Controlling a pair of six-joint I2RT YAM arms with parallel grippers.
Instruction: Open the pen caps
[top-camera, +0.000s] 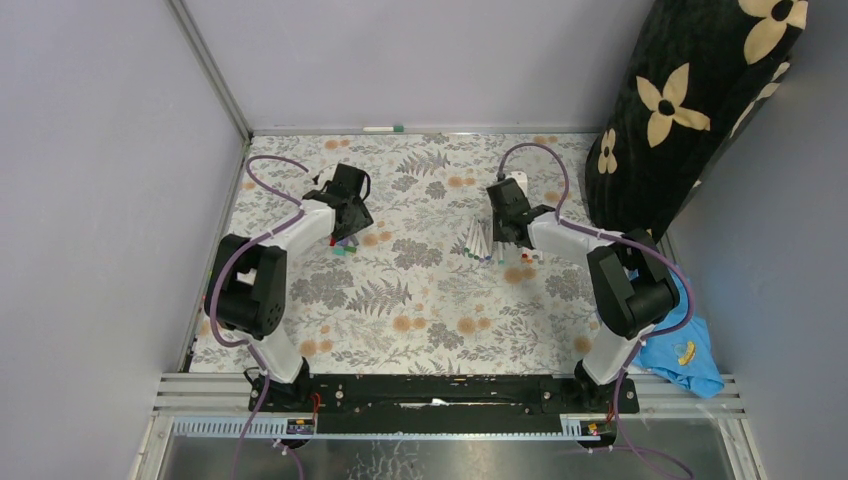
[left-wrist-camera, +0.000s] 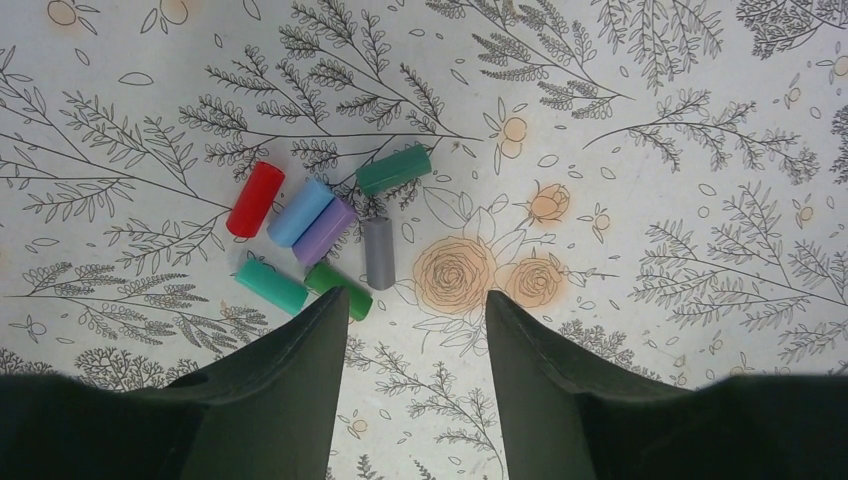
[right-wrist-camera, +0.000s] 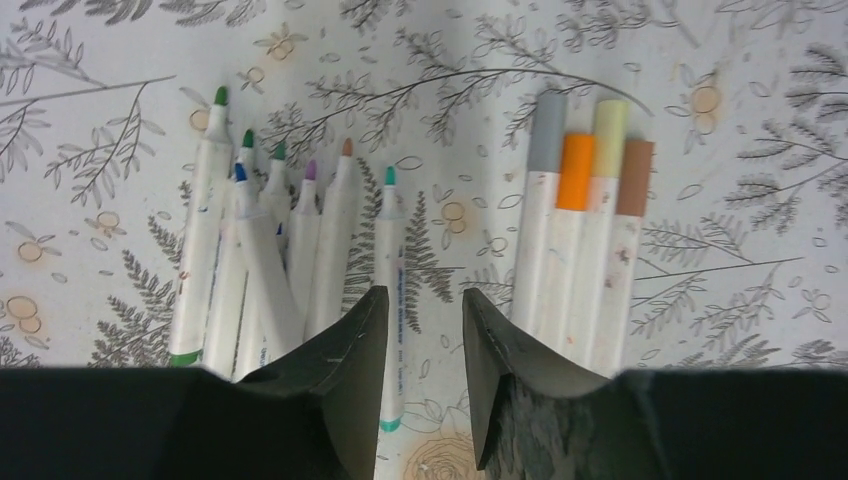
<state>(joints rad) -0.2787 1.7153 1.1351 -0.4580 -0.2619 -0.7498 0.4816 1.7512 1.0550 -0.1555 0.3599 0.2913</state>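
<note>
Several loose pen caps lie in a cluster in the left wrist view: red (left-wrist-camera: 255, 199), light blue (left-wrist-camera: 300, 212), purple (left-wrist-camera: 324, 231), dark green (left-wrist-camera: 393, 169), grey (left-wrist-camera: 378, 252), teal (left-wrist-camera: 271, 286) and green (left-wrist-camera: 335, 286). My left gripper (left-wrist-camera: 415, 295) is open and empty just right of them. In the right wrist view, several uncapped white pens (right-wrist-camera: 262, 260) lie on the left. Capped pens lie on the right, with grey (right-wrist-camera: 547, 131), orange (right-wrist-camera: 576, 171), pale yellow (right-wrist-camera: 610, 138) and brown (right-wrist-camera: 634, 177) caps. My right gripper (right-wrist-camera: 425, 292) is open above a teal-tipped pen (right-wrist-camera: 388, 250).
A flowered cloth (top-camera: 420, 300) covers the table. A black flowered bag (top-camera: 690, 110) stands at the back right, and a blue cloth (top-camera: 690, 350) lies by the right arm's base. One capped pen (top-camera: 382, 128) lies along the back wall.
</note>
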